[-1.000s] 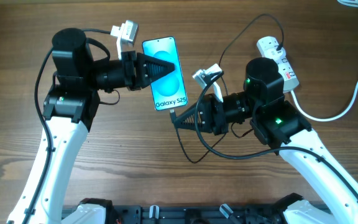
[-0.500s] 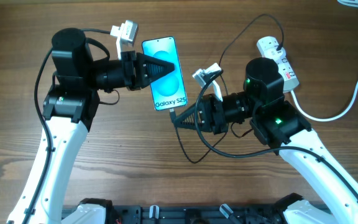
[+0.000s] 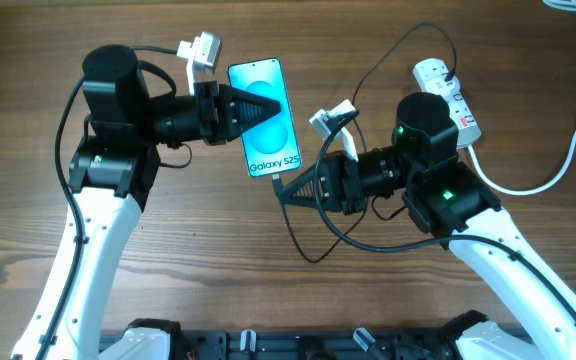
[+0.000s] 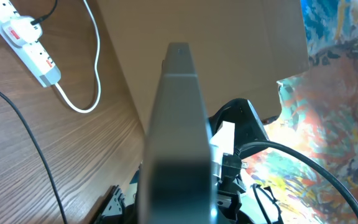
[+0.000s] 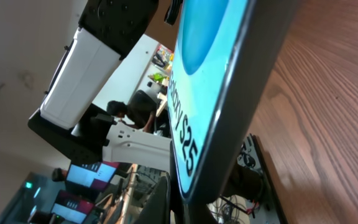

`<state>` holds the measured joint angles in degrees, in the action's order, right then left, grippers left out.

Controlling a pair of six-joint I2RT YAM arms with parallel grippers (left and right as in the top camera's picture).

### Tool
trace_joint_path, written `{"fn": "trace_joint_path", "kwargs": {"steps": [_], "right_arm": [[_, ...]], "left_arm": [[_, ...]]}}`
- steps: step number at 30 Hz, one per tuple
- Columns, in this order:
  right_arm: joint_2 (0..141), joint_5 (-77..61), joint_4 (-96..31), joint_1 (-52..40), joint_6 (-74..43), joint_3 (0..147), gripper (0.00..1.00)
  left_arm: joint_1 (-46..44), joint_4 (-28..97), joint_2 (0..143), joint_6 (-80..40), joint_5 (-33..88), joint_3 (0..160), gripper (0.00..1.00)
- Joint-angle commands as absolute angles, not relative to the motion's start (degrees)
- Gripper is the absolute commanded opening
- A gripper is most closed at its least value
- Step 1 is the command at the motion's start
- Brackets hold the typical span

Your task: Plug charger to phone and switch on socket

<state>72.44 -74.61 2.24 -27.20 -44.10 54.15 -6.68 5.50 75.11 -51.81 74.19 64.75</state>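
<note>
The phone [image 3: 271, 142], cyan screen up with a white text strip at its near end, is held off the wooden table by my left gripper [image 3: 271, 107], which is shut across its upper half. My right gripper [image 3: 284, 191] is shut on the charger's connector tip, right at the phone's bottom edge. The charger cable [image 3: 400, 44] arcs back to the white socket [image 3: 449, 94] at the far right. In the left wrist view the phone [image 4: 176, 118] shows edge-on, with the socket [image 4: 28, 41] at upper left. The right wrist view shows the phone [image 5: 211, 74] close up.
A thick white cord [image 3: 566, 153] runs from the socket across the right of the table; it also shows in the left wrist view as the white cord [image 4: 87, 68]. Slack black cable [image 3: 312, 256] loops on the table below my right gripper. A black rail [image 3: 298, 345] lines the front edge.
</note>
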Motion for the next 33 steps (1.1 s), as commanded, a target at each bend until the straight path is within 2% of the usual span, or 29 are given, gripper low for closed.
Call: {"fn": "trace_joint_path", "kwargs": {"steps": [1, 15, 33], "right_arm": [[73.0, -72.9, 2.9, -25.4, -46.7, 54.6, 0.04], [73.0, -68.2, 3.3, -24.5, -49.0, 54.6, 0.04], [73.0, -59.9, 13.7, -24.5, -54.3, 54.6, 0.04]], "left_arm": [[-7.0, 5.3, 75.0, -51.5, 76.5, 65.1, 0.04], [-7.0, 4.8, 75.0, -51.4, 76.5, 65.1, 0.04], [-8.9, 4.9, 75.0, -50.3, 76.7, 65.1, 0.04]]}}
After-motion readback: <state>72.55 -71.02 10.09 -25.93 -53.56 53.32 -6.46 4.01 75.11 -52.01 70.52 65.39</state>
